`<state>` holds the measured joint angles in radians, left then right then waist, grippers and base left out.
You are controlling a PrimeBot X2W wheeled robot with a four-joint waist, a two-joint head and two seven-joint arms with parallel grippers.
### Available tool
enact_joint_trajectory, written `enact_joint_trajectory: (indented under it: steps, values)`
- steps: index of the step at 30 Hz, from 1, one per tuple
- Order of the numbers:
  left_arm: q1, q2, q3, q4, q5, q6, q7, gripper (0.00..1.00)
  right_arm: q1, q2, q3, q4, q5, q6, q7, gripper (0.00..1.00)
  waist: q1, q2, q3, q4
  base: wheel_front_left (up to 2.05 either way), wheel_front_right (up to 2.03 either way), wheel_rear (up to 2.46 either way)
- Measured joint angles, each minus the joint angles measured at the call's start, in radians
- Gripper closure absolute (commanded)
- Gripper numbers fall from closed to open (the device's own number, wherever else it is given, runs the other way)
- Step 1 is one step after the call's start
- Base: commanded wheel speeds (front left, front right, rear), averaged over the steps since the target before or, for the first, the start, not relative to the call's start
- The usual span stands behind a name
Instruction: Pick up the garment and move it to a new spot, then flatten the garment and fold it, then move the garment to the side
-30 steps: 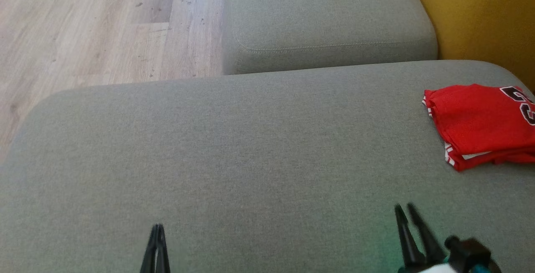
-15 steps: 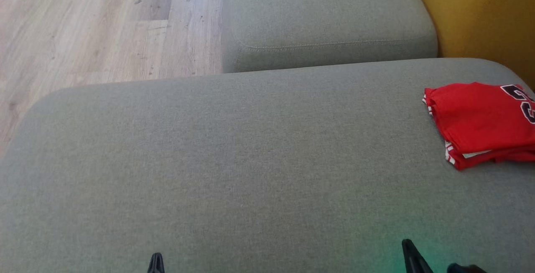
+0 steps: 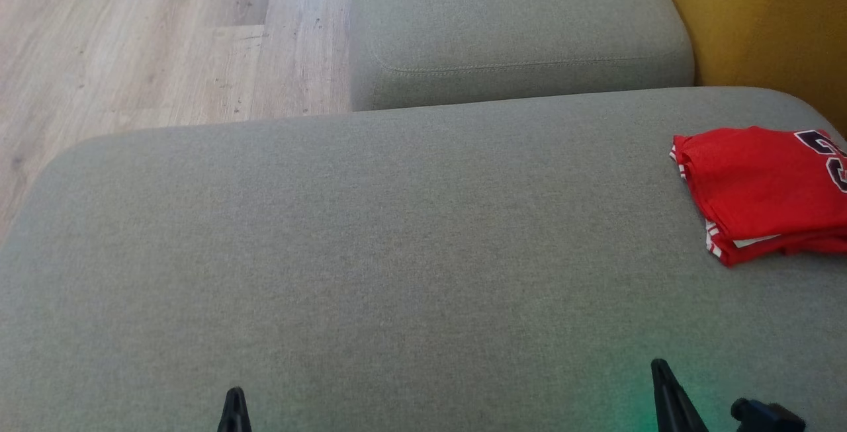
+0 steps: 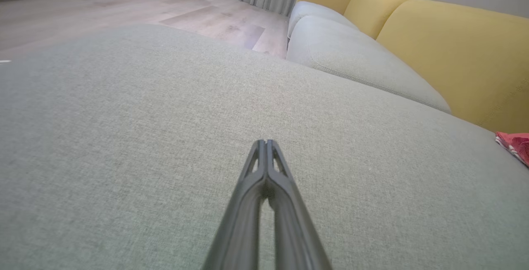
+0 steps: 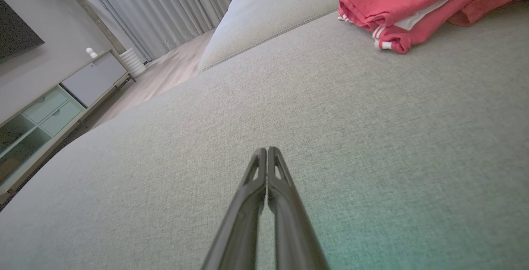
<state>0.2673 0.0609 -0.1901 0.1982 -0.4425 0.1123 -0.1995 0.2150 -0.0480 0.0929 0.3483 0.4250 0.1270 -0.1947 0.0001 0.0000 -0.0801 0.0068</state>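
on the far right edge of the grey sofa seat (image 3: pixel 397 240), the red garment (image 3: pixel 754 187) lies folded in a flat stack, dark number facing up, near the yellow backrest (image 3: pixel 761 15). left gripper (image 4: pixel 264 142): fingers pressed together, nothing in them, pointing across bare cushion. right gripper (image 5: pixel 264 149): same, fully closed and empty, well apart from the garment. wood floor (image 3: pixel 132 42) lies beyond the seat.
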Motion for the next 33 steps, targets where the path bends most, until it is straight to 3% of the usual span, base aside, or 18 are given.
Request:
enact_joint_trajectory:
  steps: [33]
  values:
    - [-0.090,0.007,0.062,0.023,-0.381,-0.078,0.077,1.00,-0.078,-0.004,-0.048,-0.023,0.383,0.000,0.077,1.00,0.0000,0.0000,0.026,-0.002,0.00,0.00,0.00]
